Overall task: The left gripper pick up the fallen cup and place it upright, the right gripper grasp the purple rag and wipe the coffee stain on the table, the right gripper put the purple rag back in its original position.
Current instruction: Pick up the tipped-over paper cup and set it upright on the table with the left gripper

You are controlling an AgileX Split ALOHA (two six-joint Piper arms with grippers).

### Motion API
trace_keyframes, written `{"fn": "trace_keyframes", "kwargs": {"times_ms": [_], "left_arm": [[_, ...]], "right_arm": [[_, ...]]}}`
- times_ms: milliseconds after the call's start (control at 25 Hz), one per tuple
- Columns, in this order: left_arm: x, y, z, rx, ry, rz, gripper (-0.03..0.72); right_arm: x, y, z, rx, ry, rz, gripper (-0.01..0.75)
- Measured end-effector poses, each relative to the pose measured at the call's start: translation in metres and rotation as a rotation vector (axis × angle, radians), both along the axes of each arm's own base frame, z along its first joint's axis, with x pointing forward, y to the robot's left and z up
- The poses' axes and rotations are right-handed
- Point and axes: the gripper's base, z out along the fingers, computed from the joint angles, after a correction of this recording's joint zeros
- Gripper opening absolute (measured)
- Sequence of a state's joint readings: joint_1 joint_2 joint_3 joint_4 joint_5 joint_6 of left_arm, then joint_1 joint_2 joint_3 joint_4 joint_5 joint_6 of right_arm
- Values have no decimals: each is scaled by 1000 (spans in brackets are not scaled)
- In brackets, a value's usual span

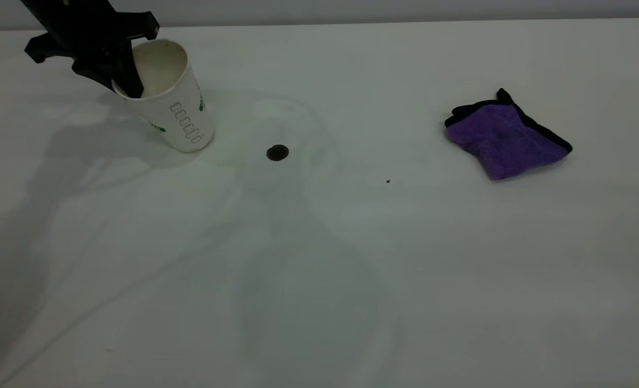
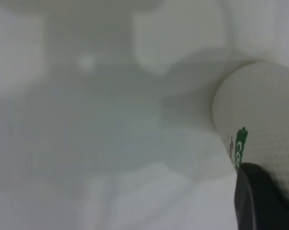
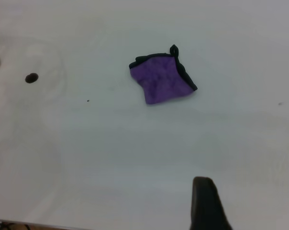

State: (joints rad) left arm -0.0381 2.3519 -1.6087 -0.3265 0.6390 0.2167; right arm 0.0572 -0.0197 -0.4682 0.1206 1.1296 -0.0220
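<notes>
The white cup (image 1: 174, 110) with green lettering leans toward the left, its base on the table (image 1: 319, 269) and its mouth facing up. My left gripper (image 1: 122, 86) is shut on the cup's rim, one finger inside and one outside. In the left wrist view the cup's wall (image 2: 264, 110) lies against a black finger (image 2: 259, 201). The coffee stain (image 1: 277, 153) (image 3: 31, 77) is a small dark spot just right of the cup. The purple rag (image 1: 505, 139) (image 3: 162, 81) lies folded at the far right. My right gripper (image 3: 206, 203) hangs well short of the rag and is out of the exterior view.
A tiny dark speck (image 1: 387, 181) (image 3: 88, 100) sits between the stain and the rag. Faint ring marks surround the stain. The table's far edge (image 1: 351, 22) meets a grey wall at the back.
</notes>
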Motion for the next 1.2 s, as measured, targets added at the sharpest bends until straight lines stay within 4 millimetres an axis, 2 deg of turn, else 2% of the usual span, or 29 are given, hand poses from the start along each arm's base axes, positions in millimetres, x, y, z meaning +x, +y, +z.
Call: {"fn": "trace_keyframes", "kwargs": {"times_ms": [320,640,840,1200], "left_arm": [[0,0,-1,-1,4,16,81],[1,0,-1,-1,-8,22,306],[3,0,1,1,-24,27,384],[8,-3,30,-4,-94,21,470]], "right_arm": [[0,0,0,0,0,0,493],[0,0,0,0,0,0,493],[0,0,0,0,0,0,493],[0,0,0,0,0,0,493]]}}
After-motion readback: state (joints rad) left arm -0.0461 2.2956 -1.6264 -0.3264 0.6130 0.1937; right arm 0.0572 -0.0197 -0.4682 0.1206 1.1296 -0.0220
